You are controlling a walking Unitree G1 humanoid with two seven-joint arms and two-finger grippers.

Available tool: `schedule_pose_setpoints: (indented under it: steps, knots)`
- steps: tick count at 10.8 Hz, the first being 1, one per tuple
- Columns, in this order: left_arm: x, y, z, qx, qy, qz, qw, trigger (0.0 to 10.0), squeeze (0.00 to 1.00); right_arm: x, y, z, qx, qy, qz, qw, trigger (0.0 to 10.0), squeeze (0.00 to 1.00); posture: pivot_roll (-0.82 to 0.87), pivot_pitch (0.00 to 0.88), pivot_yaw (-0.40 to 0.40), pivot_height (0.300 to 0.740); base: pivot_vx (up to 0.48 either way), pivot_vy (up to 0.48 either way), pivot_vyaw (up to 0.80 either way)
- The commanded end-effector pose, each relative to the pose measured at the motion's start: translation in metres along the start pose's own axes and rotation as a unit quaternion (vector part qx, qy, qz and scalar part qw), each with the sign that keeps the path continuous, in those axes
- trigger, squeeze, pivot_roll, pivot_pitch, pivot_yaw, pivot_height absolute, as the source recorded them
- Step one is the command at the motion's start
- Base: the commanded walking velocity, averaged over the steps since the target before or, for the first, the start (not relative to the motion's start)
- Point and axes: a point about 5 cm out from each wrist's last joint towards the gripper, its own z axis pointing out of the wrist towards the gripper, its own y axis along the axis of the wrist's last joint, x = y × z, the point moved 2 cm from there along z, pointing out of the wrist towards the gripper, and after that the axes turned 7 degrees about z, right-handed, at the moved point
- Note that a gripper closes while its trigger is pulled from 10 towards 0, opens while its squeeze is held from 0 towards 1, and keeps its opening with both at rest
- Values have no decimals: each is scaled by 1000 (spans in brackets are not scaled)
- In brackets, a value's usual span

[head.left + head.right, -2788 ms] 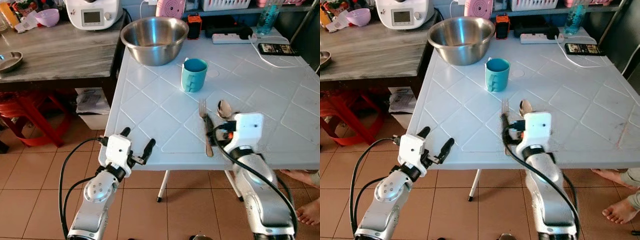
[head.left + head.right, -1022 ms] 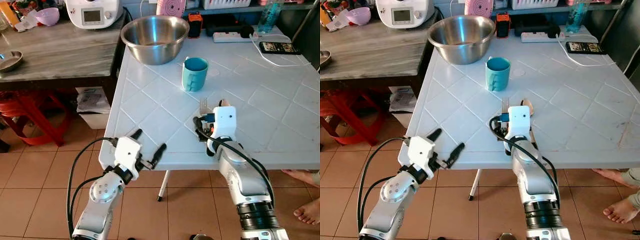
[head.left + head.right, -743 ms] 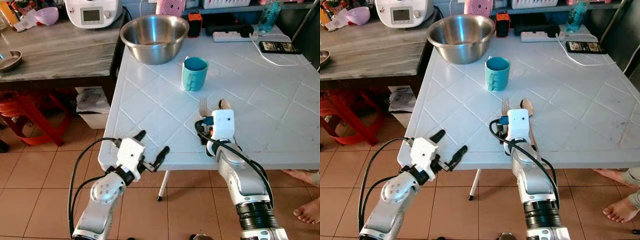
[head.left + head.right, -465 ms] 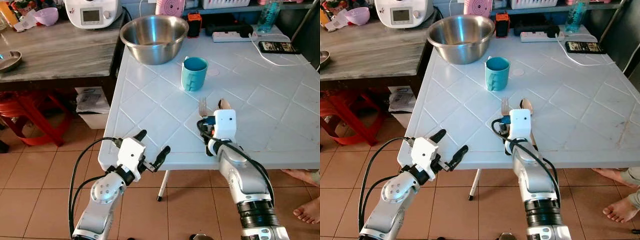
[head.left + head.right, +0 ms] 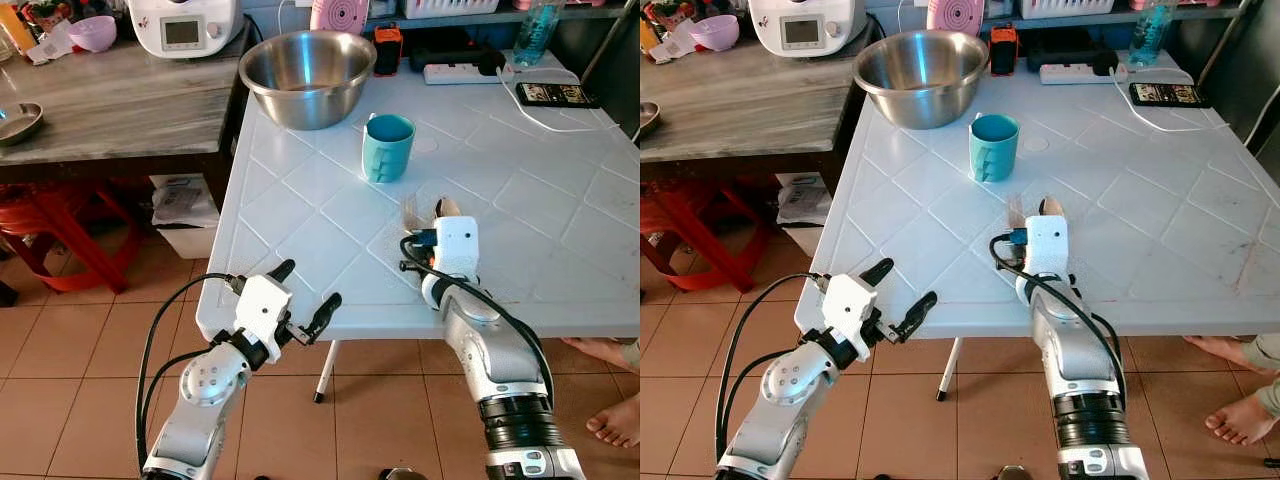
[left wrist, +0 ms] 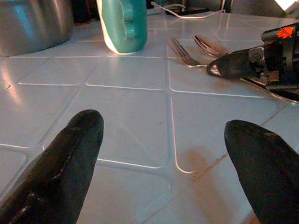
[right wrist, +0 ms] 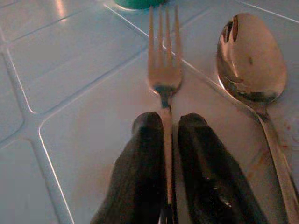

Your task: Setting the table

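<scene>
Right gripper (image 7: 164, 140) pinched narrow around slim silver metal fork (image 7: 163, 70), handle between fingertips, tines aimed at teal plastic mug (image 5: 388, 147). Probably gripped, not lifted. Left gripper (image 5: 305, 300) spread wide, idle, farther from mug.

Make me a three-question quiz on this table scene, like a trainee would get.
1. True or false: the right gripper has its jaws shut on the fork.
2. What lies right beside the fork? A) spoon B) knife C) plate
3. What colour is the cup standing between the fork and the steel bowl?

Key: 1 true; 2 A; 3 teal. The left gripper hovers open at the table edge, holding nothing.
</scene>
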Motion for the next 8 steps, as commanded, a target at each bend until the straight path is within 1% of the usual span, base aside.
schedule_pose_setpoints:
  steps: [1,5,6,7,8]
  knots:
    - [-1,0,0,2,-9,9,1000,10000,0,-2,-15,2,37,-1,5,999,0,0,-197,151,83,740,0,0,0]
    - [0,0,0,2,-9,12,1000,10000,0,-3,-17,2,43,0,5,999,0,0,-193,148,80,740,0,0,0]
    - [0,0,0,1,-6,14,1000,10000,0,-3,-14,2,38,2,10,999,0,0,-193,147,77,740,0,0,0]
    - [3,0,1,1,4,18,1000,10000,0,1,0,1,1,11,23,1000,0,0,-191,145,76,740,0,0,0]
    - [10,2,2,-1,29,18,999,10000,0,4,21,-3,-54,18,33,998,0,0,-191,145,76,740,0,0,0]
